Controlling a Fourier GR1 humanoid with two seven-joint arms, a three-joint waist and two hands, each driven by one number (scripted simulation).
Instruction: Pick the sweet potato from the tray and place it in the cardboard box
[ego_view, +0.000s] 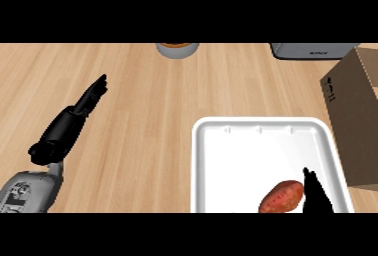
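Note:
An orange-brown sweet potato (282, 197) lies in the near right part of the white tray (221, 165). The brown cardboard box (354, 115) stands just right of the tray, partly cut off by the view's edge. Only straight fingers of my right hand (317, 195) show, rising from the lower edge immediately right of the sweet potato, close beside it; contact cannot be judged. My left hand (90, 97) rests open at the left over the wooden counter, fingers straight and pointing away, far from the tray.
A grey round container (177, 49) with a brown top stands at the far edge near the middle. A grey appliance (310, 50) sits at the far right behind the box. Wooden counter stretches left of the tray.

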